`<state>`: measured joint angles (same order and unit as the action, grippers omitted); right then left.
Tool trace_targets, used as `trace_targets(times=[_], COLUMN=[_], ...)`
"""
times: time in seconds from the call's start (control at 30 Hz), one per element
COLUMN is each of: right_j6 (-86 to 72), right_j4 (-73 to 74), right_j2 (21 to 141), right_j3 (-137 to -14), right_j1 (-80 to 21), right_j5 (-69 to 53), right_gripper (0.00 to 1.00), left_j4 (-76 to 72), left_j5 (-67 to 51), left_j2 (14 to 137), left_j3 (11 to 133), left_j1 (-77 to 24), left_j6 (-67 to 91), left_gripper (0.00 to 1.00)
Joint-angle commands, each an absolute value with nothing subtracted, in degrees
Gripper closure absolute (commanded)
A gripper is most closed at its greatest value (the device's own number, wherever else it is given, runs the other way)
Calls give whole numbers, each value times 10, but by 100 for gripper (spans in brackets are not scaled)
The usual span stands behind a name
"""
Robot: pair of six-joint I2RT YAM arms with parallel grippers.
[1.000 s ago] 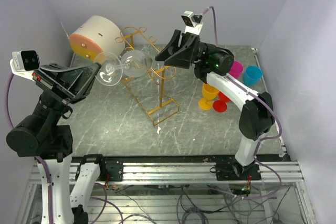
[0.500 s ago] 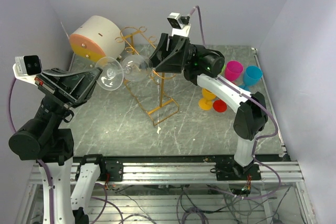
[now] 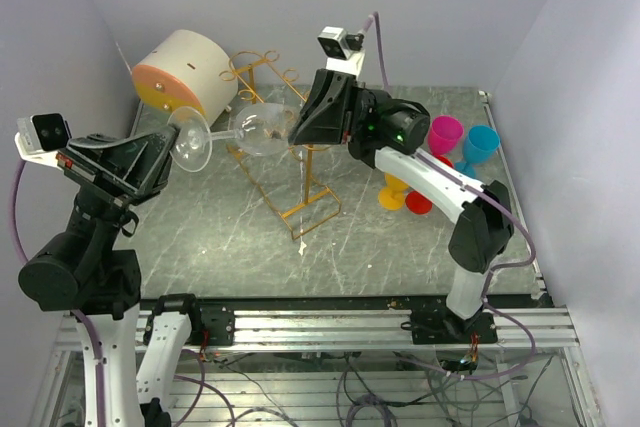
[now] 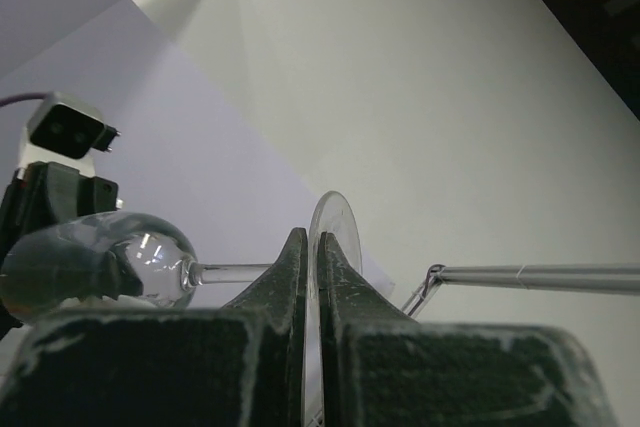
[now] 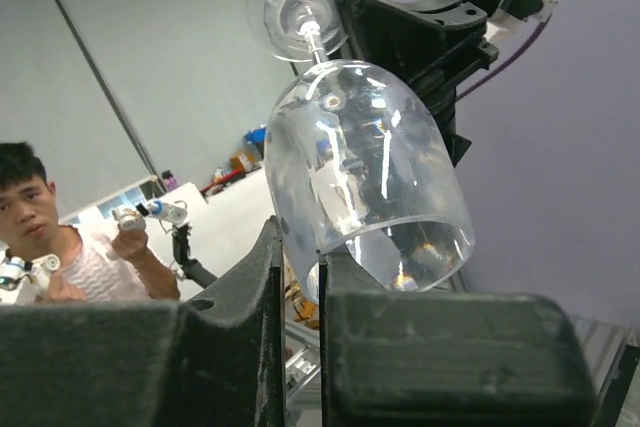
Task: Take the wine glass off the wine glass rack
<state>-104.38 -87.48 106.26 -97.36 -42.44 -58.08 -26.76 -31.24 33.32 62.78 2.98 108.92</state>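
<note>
wine glass (image 3: 250,130) is up in the air and lying level in the top view: foot (image 3: 188,139) toward 9 o'clock, bowl (image 3: 263,129) mouth toward 3 o'clock. It's held at both ends.

- The left gripper (image 3: 172,149) is clamped on the foot. Left wrist view shows both fingers (image 4: 285,277) pinching the disc edge-on, with the stem (image 4: 235,270) running off toward 9 o'clock to the bowl.
- The right gripper (image 3: 296,129) is closed on the bowl rim. Right wrist view shows the glass wall nipped between the two pads (image 5: 265,267), bowl rising toward 12 o'clock.
- The wine glass rack (image 3: 305,182) stands on the table (image 3: 220,237) under the bowl end, rails running roughly 11 o'clock to 5 o'clock.
- The bowl overlaps the upper rails in the top view. I can't tell whether glass and wire touch.
- The foot sits out at 9 o'clock of the rack, to the side of the rails.
- The drawer box (image 3: 185,72), round and white-and-orange, is at 10 o'clock of the rack, beyond the foot.
- The pink cup (image 3: 445,134), blue cup (image 3: 481,144), yellow goblet (image 3: 397,185) and red goblet (image 3: 420,199) are grouped at 3 o'clock, well apart from the glass.
</note>
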Motion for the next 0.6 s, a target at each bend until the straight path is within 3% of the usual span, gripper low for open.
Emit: trace_targets(times=[0.0,0.2,0.33,0.43,0.57], right_j6=[-1013,-963,-853,-696,-385], right_j4=[-1040,-991,-872,-674,-275], right_j2=[1030,954,868,776,632], right_j3=[-943,-876,-805,-766,-781], right_j1=[-430,-429,-429,-429,-431], right_j5=[-584,-599,-612,-609,-527], right_gripper=[100,100,100,100,100], left_j4=[-257,-211,-170,-152,-79], left_j5=[-346,-345,-343,-339,-332], left_j2=[326,322,318,315,319], left_j3=[618,611,598,579,587], left_j1=[32,32,32,32,32], left_j6=[1063,1020,985,970,903], left_gripper=[93,92,79,71,67])
